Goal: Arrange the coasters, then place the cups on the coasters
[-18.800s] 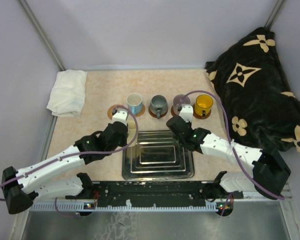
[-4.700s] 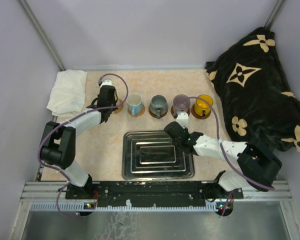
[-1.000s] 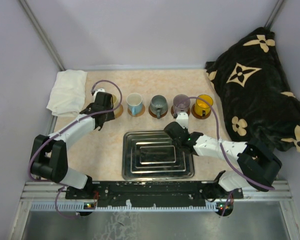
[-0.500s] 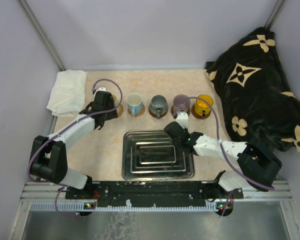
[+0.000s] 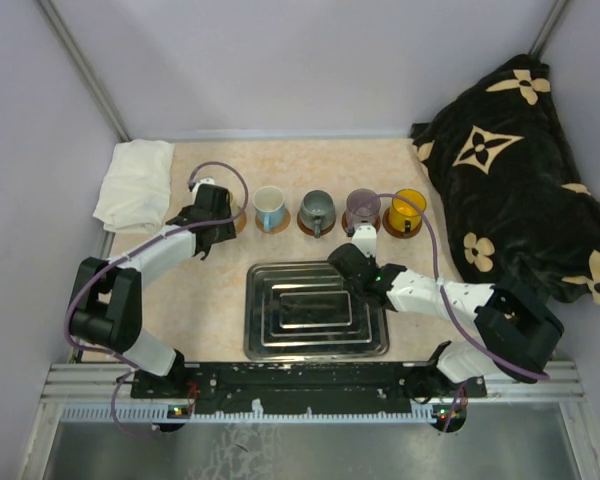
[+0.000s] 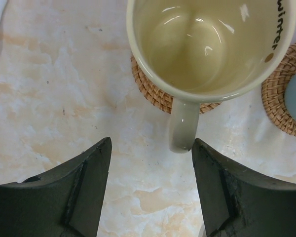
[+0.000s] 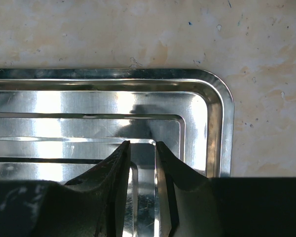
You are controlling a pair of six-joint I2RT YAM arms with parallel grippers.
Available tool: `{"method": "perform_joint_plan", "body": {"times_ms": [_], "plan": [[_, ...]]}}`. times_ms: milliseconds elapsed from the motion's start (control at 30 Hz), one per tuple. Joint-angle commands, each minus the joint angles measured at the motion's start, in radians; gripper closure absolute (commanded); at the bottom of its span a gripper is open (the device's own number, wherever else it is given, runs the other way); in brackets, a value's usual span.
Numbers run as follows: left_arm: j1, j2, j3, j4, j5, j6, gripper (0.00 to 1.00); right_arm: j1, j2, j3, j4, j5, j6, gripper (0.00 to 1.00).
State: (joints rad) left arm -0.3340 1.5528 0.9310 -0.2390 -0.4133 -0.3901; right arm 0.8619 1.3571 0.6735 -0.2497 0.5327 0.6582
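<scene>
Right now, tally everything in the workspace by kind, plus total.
Small handled cups: 5 (cream, light blue with white inside, grey, purple, orange-yellow)
Round woven brown coasters: 5
Rectangular metal tray: 1
Folded white cloth: 1
Black flower-patterned cushion: 1
Total: 13

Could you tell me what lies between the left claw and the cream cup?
Only bare tabletop, per the left wrist view; the handle of the cream cup points at the open left claw.
</scene>
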Motion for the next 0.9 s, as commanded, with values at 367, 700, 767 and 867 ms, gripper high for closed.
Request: {"method": "perform_joint_plan", "body": {"times_ms": [367, 700, 767, 867], "plan": [[-0.002, 0.004, 0.021, 0.002, -0.076, -0.022, 0.28, 0.004, -0.002, 0.0, 0.03, 0.025, 0.016, 0.72], [-0.002, -0.004, 0.021, -0.027, -0.094, -0.019, 0.28, 0.004, 0.0, -0.001, 0.035, 0.021, 0.017, 0.72], [-0.001, -0.002, 0.024, -0.034, -0.096, -0.022, 0.28, 0.004, -0.001, 0.001, 0.033, 0.022, 0.017, 0.72], [-0.002, 0.001, 0.026, -0.044, -0.098, -0.026, 0.28, 0.004, -0.002, 0.0, 0.032, 0.023, 0.017, 0.72]]}}
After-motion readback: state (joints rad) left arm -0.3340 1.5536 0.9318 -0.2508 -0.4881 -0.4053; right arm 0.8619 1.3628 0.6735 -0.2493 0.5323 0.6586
